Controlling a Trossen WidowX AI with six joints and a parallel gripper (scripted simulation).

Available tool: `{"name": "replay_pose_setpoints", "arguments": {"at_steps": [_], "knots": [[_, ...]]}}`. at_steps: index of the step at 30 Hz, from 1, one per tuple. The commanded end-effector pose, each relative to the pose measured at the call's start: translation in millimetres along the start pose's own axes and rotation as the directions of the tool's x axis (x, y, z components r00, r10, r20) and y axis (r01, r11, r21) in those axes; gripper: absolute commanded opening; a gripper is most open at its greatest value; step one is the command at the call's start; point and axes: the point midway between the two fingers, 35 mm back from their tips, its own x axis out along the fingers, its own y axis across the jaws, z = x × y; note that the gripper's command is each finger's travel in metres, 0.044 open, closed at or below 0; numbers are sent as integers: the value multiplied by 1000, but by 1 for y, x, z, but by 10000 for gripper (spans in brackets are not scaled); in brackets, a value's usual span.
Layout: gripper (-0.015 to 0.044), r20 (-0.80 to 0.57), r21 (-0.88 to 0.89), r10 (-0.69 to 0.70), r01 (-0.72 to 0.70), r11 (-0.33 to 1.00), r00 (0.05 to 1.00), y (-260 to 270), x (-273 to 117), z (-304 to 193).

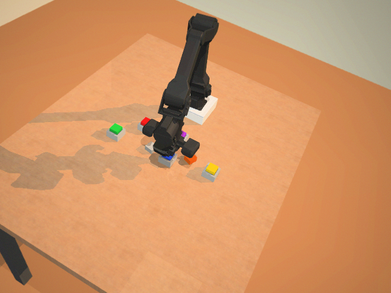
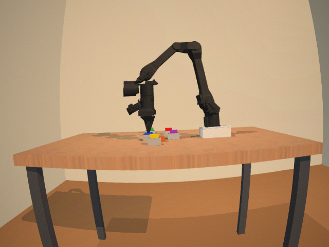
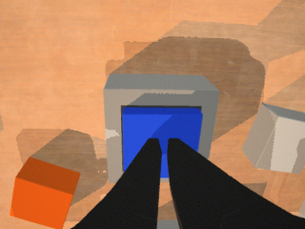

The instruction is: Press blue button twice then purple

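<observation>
Tabletop [image 1: 95, 220]: end effector [image 3: 160, 147] over blue button [image 3: 185, 130]

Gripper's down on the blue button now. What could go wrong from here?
1. The shut gripper sits over the middle of the blue square button; it might slip onto the grey housing.
2. The orange cube block and the grey cube block flank the button closely; sideways drift could nudge either.
3. The purple square button lies mostly hidden under the wrist.
</observation>
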Motion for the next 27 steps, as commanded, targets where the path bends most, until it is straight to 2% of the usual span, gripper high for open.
{"name": "replay_pose_setpoints", "arguments": {"at_steps": [1,14,17,21,25,27], "knots": [[20,-1,-4,3,-3,1000,1000,0,1,0],[20,0,0,0,0,1000,1000,0,-2,0],[20,-1,-3,3,-3,1000,1000,0,-30,0],[20,-1,-4,3,-3,1000,1000,0,-35,0],[20,-1,-4,3,-3,1000,1000,0,-84,1],[20,-1,-4,3,-3,1000,1000,0,-94,0]]}}
